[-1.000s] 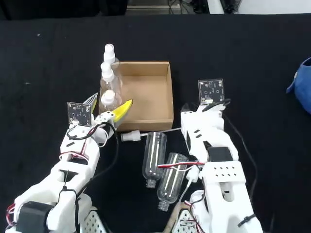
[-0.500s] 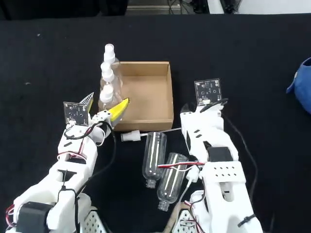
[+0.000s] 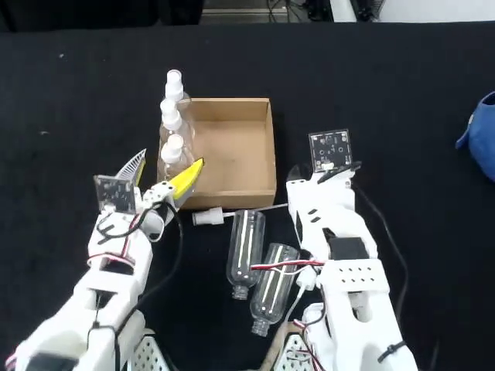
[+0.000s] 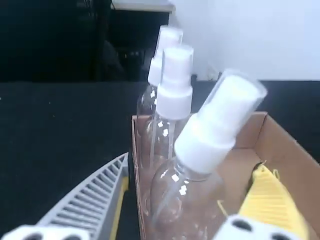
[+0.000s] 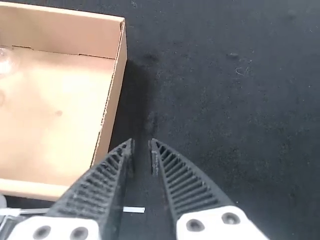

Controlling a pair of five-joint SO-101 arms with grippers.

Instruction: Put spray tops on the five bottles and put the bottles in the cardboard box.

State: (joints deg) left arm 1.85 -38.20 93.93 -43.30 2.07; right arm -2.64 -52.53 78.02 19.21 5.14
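Note:
Three clear bottles with white spray tops (image 3: 173, 117) stand in a row inside the cardboard box (image 3: 236, 154), along its left wall. In the left wrist view the nearest bottle (image 4: 200, 165) stands between the grey and yellow fingers of my left gripper (image 3: 161, 171), which is open and not touching it. Two topless bottles (image 3: 245, 243) (image 3: 274, 287) lie on the black table in front of the box. A loose spray top (image 3: 209, 217) lies by the box's front wall. My right gripper (image 5: 142, 147) is shut and empty, just off the box's front right corner.
A blue object (image 3: 481, 139) sits at the table's right edge. The right half of the box floor (image 5: 55, 105) is bare. Black table stretches out on all sides of the box.
My left gripper has barely moved, is still at the nearest capped bottle, and stays open. The right arm has barely shifted.

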